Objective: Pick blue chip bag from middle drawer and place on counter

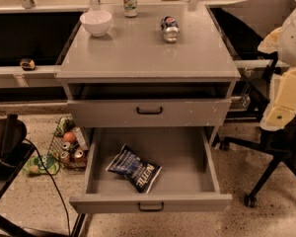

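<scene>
The blue chip bag (134, 168) lies crumpled and flat in the open middle drawer (187, 181), slightly left of centre, with its white lettering facing up. The drawer is pulled fully out towards me, its low front panel and black handle (151, 207) nearest. The grey counter (138, 53) tops the cabinet above it. My gripper (281, 107) shows as cream-coloured parts at the right edge of the view. It is level with the upper drawer front, well right of the cabinet and apart from the bag.
On the counter stand a white bowl (95, 22), an upright green-and-white can (130, 0) and a blue-and-silver soda can (169, 28) on its side. The taller scuffed drawer front (149, 111) is nearly closed. A wire basket of cans (69, 147) sits on the floor at left, an office chair base (266, 172) at right.
</scene>
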Tool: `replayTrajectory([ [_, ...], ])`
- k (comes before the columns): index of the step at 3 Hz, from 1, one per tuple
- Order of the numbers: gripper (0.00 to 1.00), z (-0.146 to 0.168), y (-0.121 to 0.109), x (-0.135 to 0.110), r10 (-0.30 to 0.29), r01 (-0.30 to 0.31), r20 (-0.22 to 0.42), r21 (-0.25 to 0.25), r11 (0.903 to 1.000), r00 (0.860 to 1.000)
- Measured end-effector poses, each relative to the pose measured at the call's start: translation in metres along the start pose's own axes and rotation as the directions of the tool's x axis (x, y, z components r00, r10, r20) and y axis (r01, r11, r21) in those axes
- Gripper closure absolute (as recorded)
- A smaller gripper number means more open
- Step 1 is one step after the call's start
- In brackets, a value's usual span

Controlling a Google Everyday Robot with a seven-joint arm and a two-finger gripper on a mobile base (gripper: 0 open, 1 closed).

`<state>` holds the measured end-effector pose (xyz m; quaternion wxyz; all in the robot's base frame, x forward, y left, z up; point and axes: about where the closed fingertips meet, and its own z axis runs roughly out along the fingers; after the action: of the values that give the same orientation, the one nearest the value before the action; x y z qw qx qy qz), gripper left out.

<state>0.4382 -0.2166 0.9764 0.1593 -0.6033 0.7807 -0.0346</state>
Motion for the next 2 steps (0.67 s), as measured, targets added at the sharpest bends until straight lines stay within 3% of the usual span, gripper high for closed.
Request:
replayTrajectory([
  [1,0.0,0.0,0.0,0.0,0.0,0.0,0.0,0.0,1.0,1.0],
  [2,0.0,0.023,0.004,-0.002,0.006,-0.006,-0.033,-0.009,0.9999,0.999],
])
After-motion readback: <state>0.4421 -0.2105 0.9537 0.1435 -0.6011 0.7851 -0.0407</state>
